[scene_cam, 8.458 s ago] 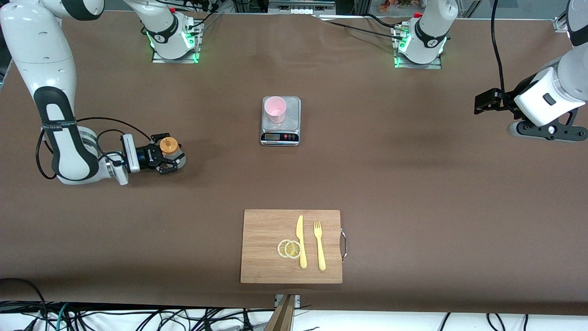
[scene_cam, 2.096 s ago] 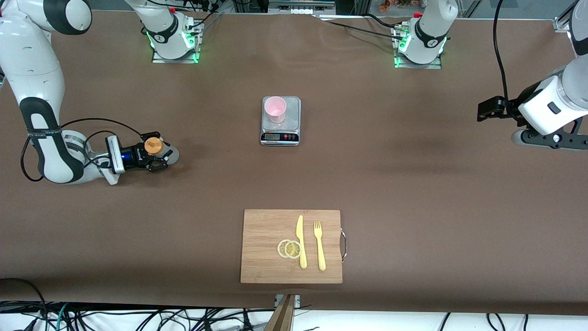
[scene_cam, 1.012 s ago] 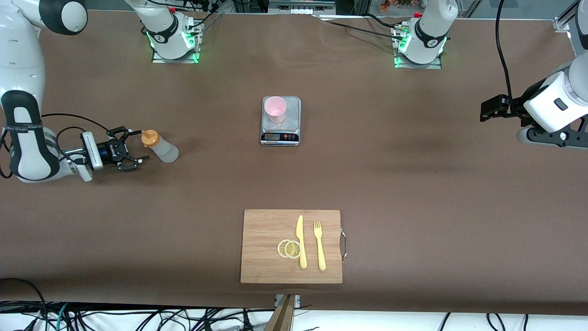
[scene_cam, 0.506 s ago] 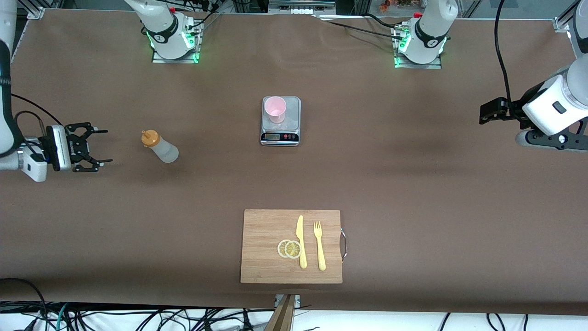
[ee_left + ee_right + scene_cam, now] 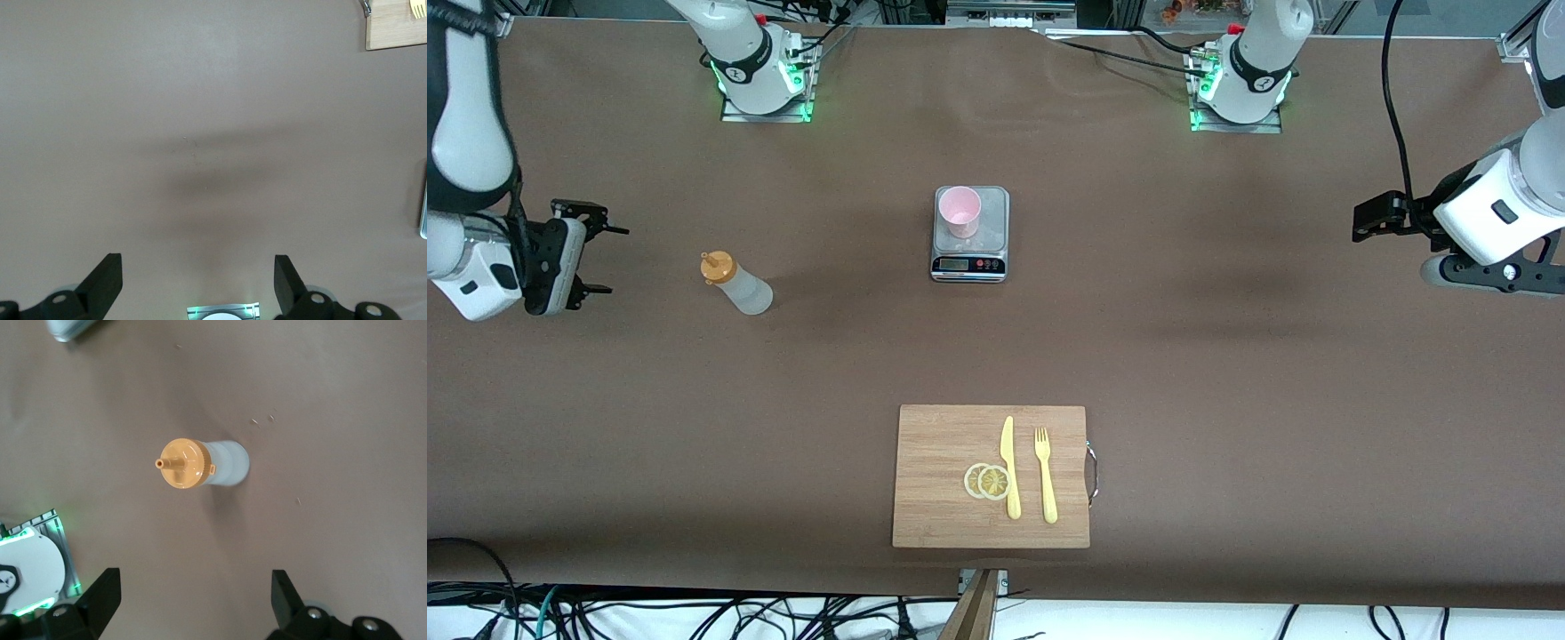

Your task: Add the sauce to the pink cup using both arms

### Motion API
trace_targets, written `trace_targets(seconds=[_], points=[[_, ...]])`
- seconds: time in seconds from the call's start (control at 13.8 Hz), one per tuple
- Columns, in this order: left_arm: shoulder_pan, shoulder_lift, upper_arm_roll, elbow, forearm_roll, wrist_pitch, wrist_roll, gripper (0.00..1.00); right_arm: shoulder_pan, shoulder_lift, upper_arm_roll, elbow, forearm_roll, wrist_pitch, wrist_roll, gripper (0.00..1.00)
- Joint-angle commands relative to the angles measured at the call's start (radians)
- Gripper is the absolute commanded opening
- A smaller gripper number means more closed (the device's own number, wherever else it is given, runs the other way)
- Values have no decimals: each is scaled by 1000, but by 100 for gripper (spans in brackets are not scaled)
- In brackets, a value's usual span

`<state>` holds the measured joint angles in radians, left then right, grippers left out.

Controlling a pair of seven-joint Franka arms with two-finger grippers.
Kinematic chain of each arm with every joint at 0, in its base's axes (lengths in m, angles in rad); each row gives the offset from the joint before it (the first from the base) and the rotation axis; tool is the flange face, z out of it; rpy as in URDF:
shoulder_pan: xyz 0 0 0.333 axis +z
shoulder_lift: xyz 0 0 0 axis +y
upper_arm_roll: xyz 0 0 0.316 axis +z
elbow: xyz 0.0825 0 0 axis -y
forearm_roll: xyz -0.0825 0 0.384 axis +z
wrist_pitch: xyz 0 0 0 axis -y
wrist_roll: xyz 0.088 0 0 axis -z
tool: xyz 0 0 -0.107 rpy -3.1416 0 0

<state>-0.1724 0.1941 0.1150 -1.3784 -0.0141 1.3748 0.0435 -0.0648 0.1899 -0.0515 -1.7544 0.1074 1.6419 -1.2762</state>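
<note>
**Both pincers released, sauce bottle standing alone**

Right gripper (image 5: 598,258) hangs with its two black fingers spread wide and nothing between them, over the brown table (image 5: 1227,373) at the right arm's end. From this pincer, the small translucent whitish squeeze bottle with an orange nozzle cap (image 5: 734,283) is at about 3 o'clock in the front view, upright on the table and apart from the fingers.

From the bottle, the small pale pink plastic cup (image 5: 959,212) is at about 2 o'clock. It stands on a silver kitchen scale (image 5: 970,258) at the middle of the table.

Left gripper (image 5: 1369,216) waits above the left arm's end of the table; its wrist view shows the fingers (image 5: 103,283) apart and holding nothing.

A bamboo cutting board (image 5: 938,444) lies nearer to the front camera, at 6 o'clock from the scale. It carries two lemon slices (image 5: 987,481), a yellow plastic knife (image 5: 1009,467) and a yellow plastic fork (image 5: 1045,476).
</note>
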Motion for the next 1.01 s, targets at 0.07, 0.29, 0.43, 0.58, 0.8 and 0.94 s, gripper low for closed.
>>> trace_targets(seconds=[0.07,0.29,0.43,0.58,0.8,0.94], points=[[2,16,2,35,6,-8,9,100,37,-98,93,-40,-178,27,411,100],[5,22,0,33,5,-8,7,100,45,-121,139,-34,-221,22,749,100],[5,22,2,35,6,-8,7,100,48,-136,142,-25,-218,21,929,100],[5,24,2,35,3,-8,9,100,69,-151,142,-7,-213,16,1129,100],[5,24,2,35,2,-7,9,100,79,-161,141,16,-206,3,1215,100],[5,21,2,35,-1,-7,7,100,79,-181,128,22,-201,1,1273,100]])
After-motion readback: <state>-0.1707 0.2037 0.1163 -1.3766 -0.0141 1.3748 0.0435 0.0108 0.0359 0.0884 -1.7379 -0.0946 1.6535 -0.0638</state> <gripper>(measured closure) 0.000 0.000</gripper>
